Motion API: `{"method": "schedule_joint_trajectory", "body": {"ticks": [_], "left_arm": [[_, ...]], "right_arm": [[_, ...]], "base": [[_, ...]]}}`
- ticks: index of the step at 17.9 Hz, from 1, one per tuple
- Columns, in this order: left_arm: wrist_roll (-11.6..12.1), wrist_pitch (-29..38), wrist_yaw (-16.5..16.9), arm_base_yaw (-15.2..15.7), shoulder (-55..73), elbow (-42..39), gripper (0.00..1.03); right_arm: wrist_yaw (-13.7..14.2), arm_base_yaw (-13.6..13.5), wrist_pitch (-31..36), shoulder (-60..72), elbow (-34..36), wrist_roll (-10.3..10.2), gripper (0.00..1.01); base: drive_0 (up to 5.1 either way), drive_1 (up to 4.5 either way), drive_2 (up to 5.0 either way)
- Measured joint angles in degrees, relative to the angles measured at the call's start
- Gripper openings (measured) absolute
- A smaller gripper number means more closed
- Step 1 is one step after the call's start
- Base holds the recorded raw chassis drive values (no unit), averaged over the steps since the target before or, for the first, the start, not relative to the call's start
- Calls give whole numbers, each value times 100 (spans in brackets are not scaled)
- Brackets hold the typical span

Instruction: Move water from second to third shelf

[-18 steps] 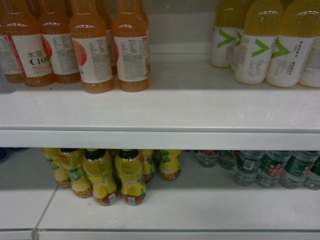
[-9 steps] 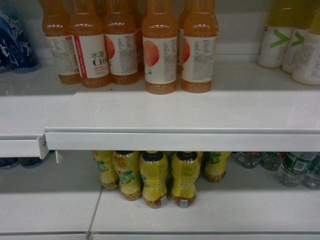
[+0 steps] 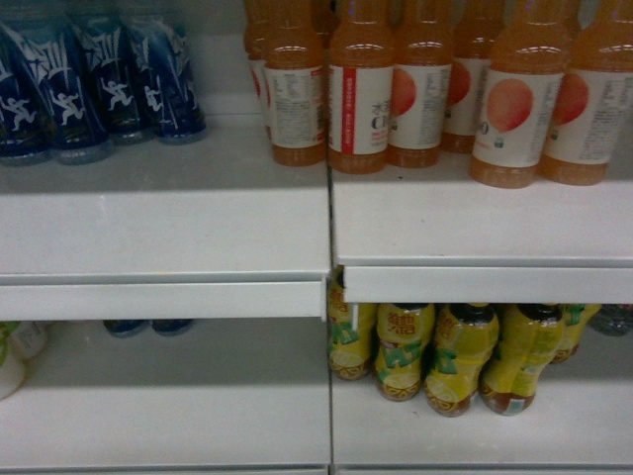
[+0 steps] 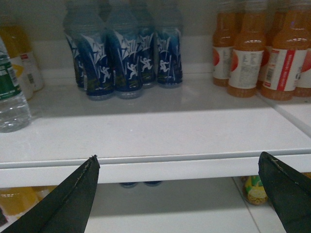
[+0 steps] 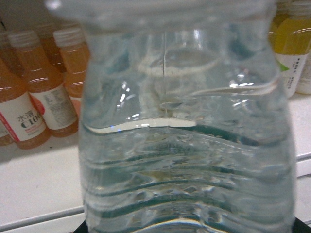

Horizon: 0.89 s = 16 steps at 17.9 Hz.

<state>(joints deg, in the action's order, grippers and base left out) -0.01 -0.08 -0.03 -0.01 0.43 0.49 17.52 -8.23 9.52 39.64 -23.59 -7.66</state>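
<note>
White store shelving fills the head view: upper shelf (image 3: 198, 223) w/ blue bottles (image 3: 89, 84) at its back-left and orange bottles (image 3: 435, 84) along the back-right; lower shelf (image 3: 178, 406) carries yellow bottles (image 3: 455, 351) on the right side.

Vs. half a sec ago, the view has slid left: orange bottles sit further right now, blue bottles show almost in full at top left where only a sliver showed, the seam between shelf sections is near mid-frame, and the green-label bottles at the lower right have nearly dropped out past the edge.

Left wrist view: left fingers (image 4: 187, 194) spread wide, nothing between the tips, hanging in front of the upper shelf's front edge. One water bottle w/ green label (image 4: 12, 94) stands at that shelf's far left edge, well apart from them.

Right wrist view: the water (image 5: 187, 126) fills the frame right up against the lens, ribbed clear wall, upright. Right fingers barely show, just a dark bit at the bottom edge under the bottle, so can't tell if they're clamped on it. Orange bottles stand behind it on the left, on a shelf.
</note>
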Motion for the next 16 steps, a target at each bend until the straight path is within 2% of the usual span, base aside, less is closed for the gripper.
{"method": "schedule_joint_trajectory", "body": {"ticks": [16], "left_arm": [[2, -2, 2, 0, 0, 0, 98]], "right_arm": [[15, 2, 11, -4, 0, -2, 44]], "base": [[-461, 236, 236]]}}
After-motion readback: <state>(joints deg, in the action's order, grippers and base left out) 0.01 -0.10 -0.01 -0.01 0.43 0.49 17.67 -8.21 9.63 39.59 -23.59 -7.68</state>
